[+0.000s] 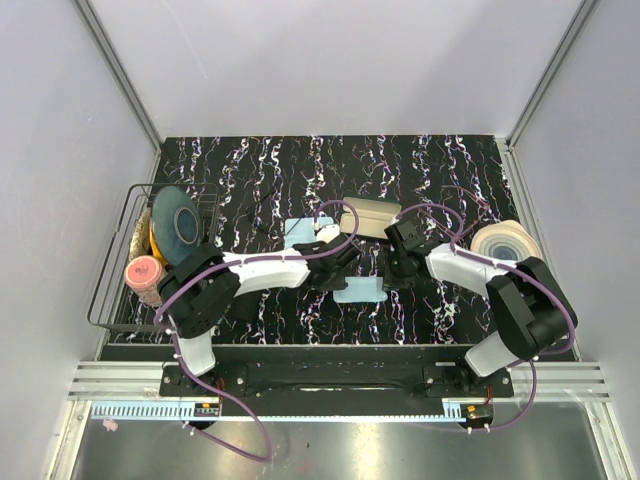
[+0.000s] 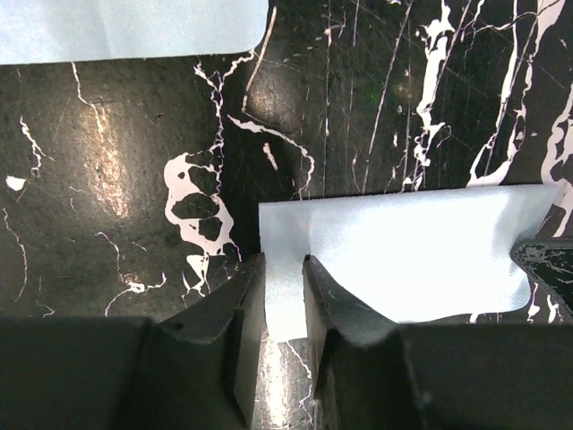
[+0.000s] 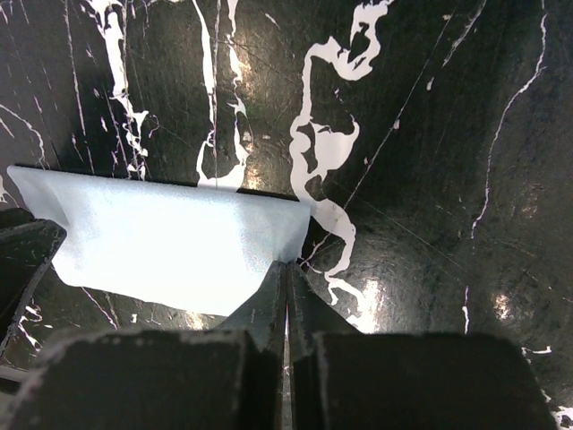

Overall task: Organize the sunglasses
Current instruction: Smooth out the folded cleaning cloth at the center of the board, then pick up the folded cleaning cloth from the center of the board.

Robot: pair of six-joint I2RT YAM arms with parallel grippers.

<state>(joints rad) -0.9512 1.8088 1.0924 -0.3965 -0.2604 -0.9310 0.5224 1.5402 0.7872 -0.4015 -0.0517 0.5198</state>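
A light blue cleaning cloth [image 1: 358,291] lies on the black marbled table between my two grippers. My left gripper [image 1: 343,262] is at its left edge. In the left wrist view the fingers [image 2: 246,296] stand a narrow gap apart, with the cloth's [image 2: 394,255] edge between the tips of the gripper [image 2: 285,262]. My right gripper [image 1: 393,275] is shut on the cloth's right corner [image 3: 170,251], tips [image 3: 286,265] pinched together. A beige sunglasses case [image 1: 368,216] stands behind the grippers. I see no sunglasses.
A second light blue cloth [image 1: 300,232] lies behind the left gripper and also shows in the left wrist view [image 2: 125,27]. A wire basket [image 1: 112,290] at the left holds discs and a pink-lidded jar [image 1: 145,272]. A round beige plate sits at the right.
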